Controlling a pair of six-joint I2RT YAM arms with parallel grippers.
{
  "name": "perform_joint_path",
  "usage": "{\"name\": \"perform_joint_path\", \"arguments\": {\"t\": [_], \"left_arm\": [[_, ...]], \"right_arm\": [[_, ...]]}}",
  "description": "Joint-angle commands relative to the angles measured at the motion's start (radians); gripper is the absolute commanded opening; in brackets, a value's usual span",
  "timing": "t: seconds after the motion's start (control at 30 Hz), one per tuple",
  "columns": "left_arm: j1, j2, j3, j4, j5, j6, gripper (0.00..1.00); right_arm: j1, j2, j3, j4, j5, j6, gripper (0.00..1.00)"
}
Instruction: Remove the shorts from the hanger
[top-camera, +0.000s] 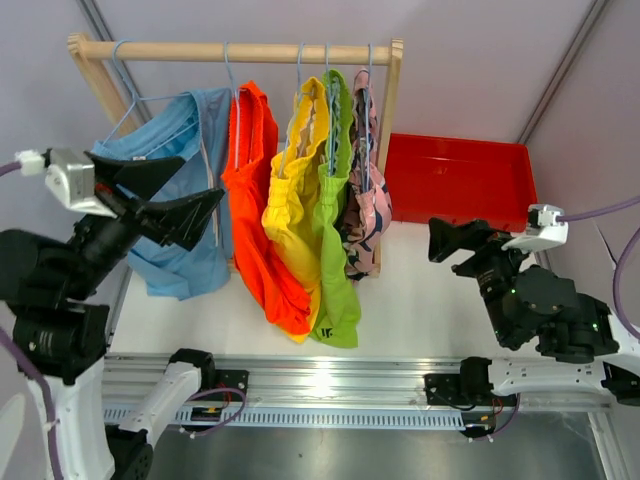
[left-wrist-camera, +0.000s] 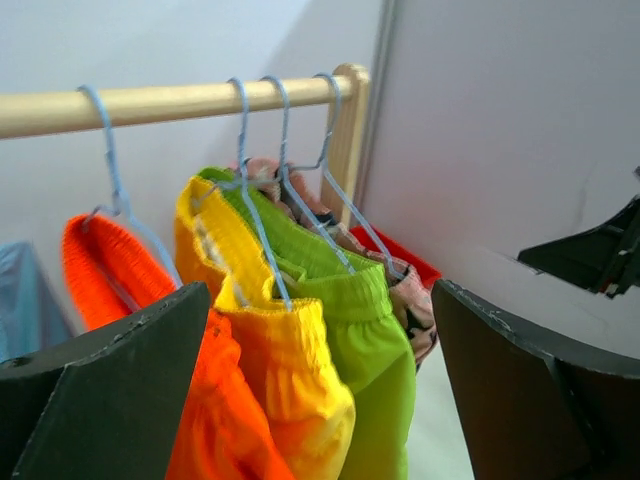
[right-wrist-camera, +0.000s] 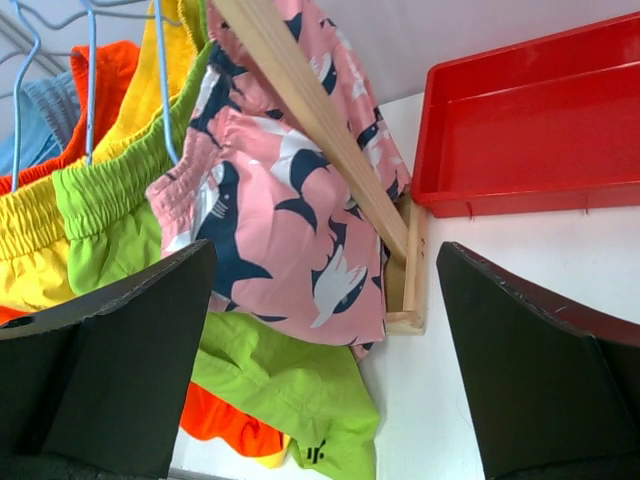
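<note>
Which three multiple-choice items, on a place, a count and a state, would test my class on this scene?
1. Where does the tray lie from the rack? A left; B right; C beneath.
2. How many shorts hang there? A three; B five; C seven.
3. The left gripper is: A open; B shut, empty; C shut on a hanger.
Key: 1 B, the tray sits beside the rack's right post. 2 B, blue, orange, yellow, green and pink. 3 A, its jaws stand wide apart, gripping nothing.
</note>
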Motion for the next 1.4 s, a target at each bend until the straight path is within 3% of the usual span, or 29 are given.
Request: {"name": "perform_joint_path", "arguments": {"t": [0.0, 0.03, 0.1, 0.2, 0.33, 0.37, 0.43, 0.5, 0.53, 0.57, 0.6, 0.63, 0.67, 0.7, 0.73, 0.8, 0.83, 1.0, 1.13, 1.37], "left_arm": [[-0.007, 0.009, -0.026, 0.2, 0.153, -0.065, 0.99], [-0.007, -0.01, -0.165, 0.446, 0.271, -0.124, 0.99], [-0.007, -0.031, -0.285, 0.663, 0.303, -0.272, 0.99], [-0.007, 0.024, -0.312, 0.792, 0.316, -0.407, 0.99], [-0.005, 0.155, -0.376, 1.216, 0.425, -0.708, 0.99], [-0.005, 0.188, -0.369, 1.296, 0.477, -0.856, 0.99], [-0.005, 0.258, -0.343, 1.471, 0.503, -0.999, 0.99], [-0.013, 0.294, -0.266, 1.329, 0.488, -0.906, 0.99], [-0.04, 0.285, -0.204, 0.989, 0.465, -0.767, 0.99], [-0.081, 0.269, -0.154, 0.753, 0.407, -0.381, 0.99], [-0.234, 0.286, -0.019, 0.522, 0.187, -0.212, 0.99], [-0.313, 0.323, 0.139, 0.217, 0.083, -0.087, 0.99], [-0.373, 0.372, 0.22, 0.112, -0.022, 0.019, 0.99], [-0.457, 0.48, 0.43, -0.042, -0.194, 0.038, 0.99], [-0.505, 0.533, 0.493, -0.112, -0.281, 0.063, 0.99], [-0.668, 0.646, 0.632, -0.203, -0.514, 0.153, 0.98], [-0.718, 0.672, 0.683, -0.244, -0.7, 0.182, 0.98], [-0.884, 0.766, 0.722, -0.249, -1.013, 0.227, 0.95], [-0.93, 0.87, 0.794, -0.321, -1.122, 0.212, 0.93], [-0.953, 0.958, 0.805, -0.304, -1.118, 0.172, 0.93]], "right_arm": [[0.004, -0.014, -0.029, 0.052, 0.075, -0.061, 1.0], [0.004, -0.019, -0.035, 0.061, 0.069, -0.066, 0.99], [0.004, -0.034, -0.043, 0.081, 0.061, -0.098, 0.99], [0.004, -0.047, -0.043, 0.101, 0.046, -0.124, 0.99], [0.004, -0.074, -0.052, 0.122, 0.018, -0.142, 0.99], [0.004, -0.083, -0.069, 0.132, 0.014, -0.147, 0.99], [0.004, -0.103, -0.081, 0.146, 0.008, -0.156, 0.99], [0.004, -0.114, -0.089, 0.14, 0.011, -0.15, 0.99], [0.004, -0.114, -0.089, 0.13, 0.018, -0.145, 1.0], [0.004, -0.111, -0.088, 0.124, 0.029, -0.142, 1.0], [0.004, -0.106, -0.08, 0.114, 0.04, -0.136, 0.99], [0.004, -0.091, -0.075, 0.082, 0.076, -0.112, 0.99], [0.004, -0.079, -0.069, 0.066, 0.096, -0.101, 1.0], [0.006, -0.067, -0.057, 0.039, 0.141, -0.089, 0.99], [0.004, -0.033, -0.048, 0.02, 0.161, -0.081, 0.99], [0.003, 0.002, -0.023, -0.024, 0.178, -0.032, 0.99], [0.004, 0.019, -0.003, -0.038, 0.187, -0.03, 0.99], [0.004, 0.093, 0.049, -0.121, 0.189, 0.028, 0.99], [0.003, 0.087, 0.055, -0.201, 0.216, 0.091, 0.98], [-0.104, 0.078, 0.041, -0.209, 0.146, 0.045, 0.99]]}}
